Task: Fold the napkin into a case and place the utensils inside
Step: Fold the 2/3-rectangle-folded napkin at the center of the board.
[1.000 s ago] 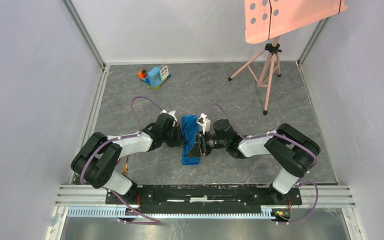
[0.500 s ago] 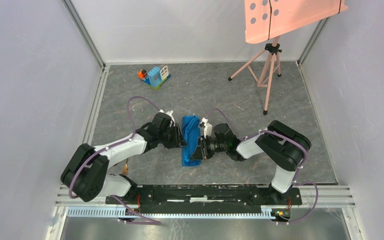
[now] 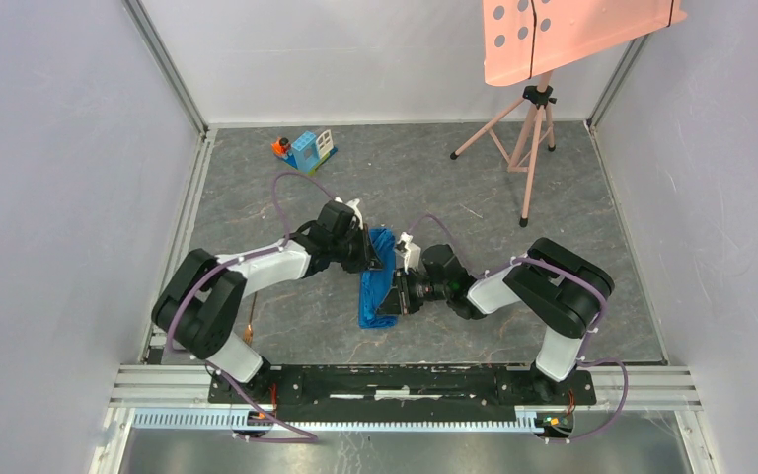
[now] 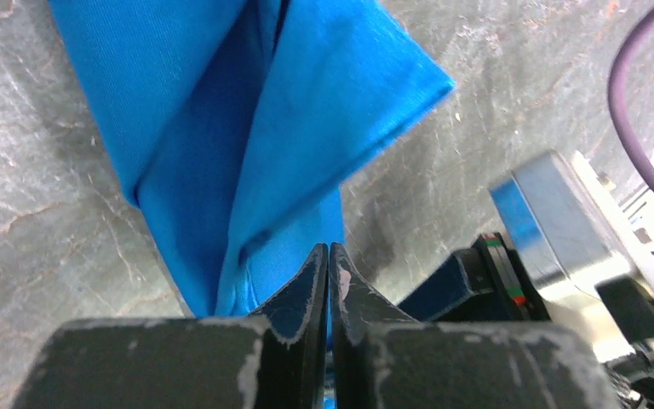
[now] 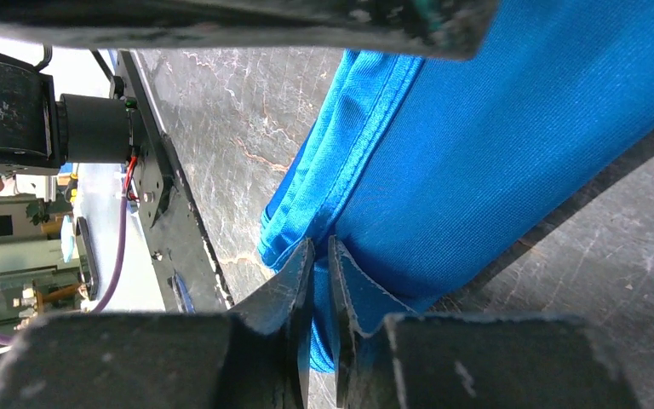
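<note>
Napkin (image 3: pixel 373 288): bright blue, folded lengthwise into a narrow strip, flat on the worktop (image 3: pixel 454 188) between the two arms, far end tilted slightly right.
Folds: in the left wrist view, two overlapping flaps meeting along a long crease; in the right wrist view, several stacked hemmed edges at one end.
Left gripper (image 4: pixel 329 249): clenched, fingertips together with only a hairline between them, right at the far left edge of the cloth; cannot tell whether any fabric is caught.
Right gripper (image 5: pixel 321 247): closed down on the napkin, blue fabric showing in the narrow slit between the fingertips, at the right edge of the strip's near half.
Arms: both bent inward, wrists facing each other across the cloth, the left one farther back than the right.
Utensils (image 3: pixel 250 331): only a sliver of golden-copper metal showing at the near left of the worktop, just beside the left arm, well apart from the napkin; too small to tell spoon from fork.
Toy block house (image 3: pixel 311 150): blue and white, far left of the worktop, well apart from the cloth.
Tripod (image 3: pixel 526 148): pink legs, far right, carrying a pink board (image 3: pixel 572 35) with dark dots.
</note>
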